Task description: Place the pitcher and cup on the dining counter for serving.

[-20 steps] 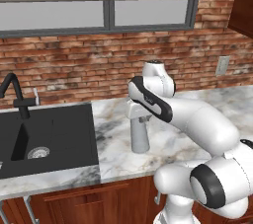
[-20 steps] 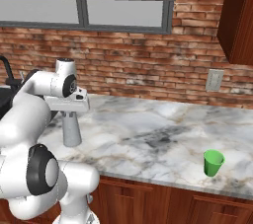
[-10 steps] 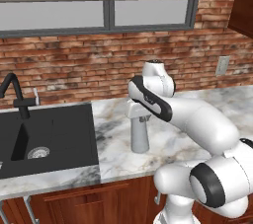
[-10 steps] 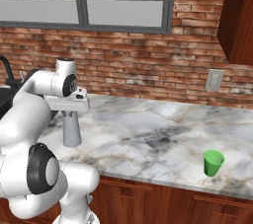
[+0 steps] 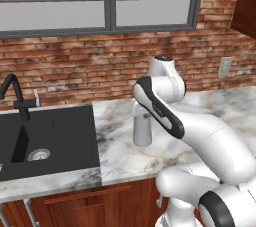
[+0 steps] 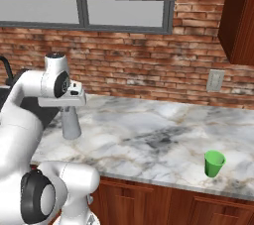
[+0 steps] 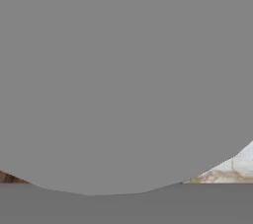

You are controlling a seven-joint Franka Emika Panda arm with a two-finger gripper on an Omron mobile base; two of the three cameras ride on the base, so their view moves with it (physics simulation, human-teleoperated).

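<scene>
The pitcher (image 5: 142,132) (image 6: 71,125), a slim grey carafe, is held upright a little above the marble worktop just right of the sink. My gripper (image 5: 144,116) (image 6: 70,110) sits straight down on its top, shut on the pitcher, with the fingers hidden by the hand. In the hand view the pitcher's grey lid (image 7: 123,80) is pressed close to the camera. The small green cup (image 6: 214,163) stands far to the right near the worktop's front edge, well apart from the gripper. The dining counter is out of view.
A black sink (image 5: 47,138) with a dark faucet (image 5: 15,96) lies left of the pitcher. The marble worktop (image 6: 149,137) runs between pitcher and cup. A brick wall with an outlet (image 6: 214,80) backs it, under a wood cabinet (image 6: 238,16).
</scene>
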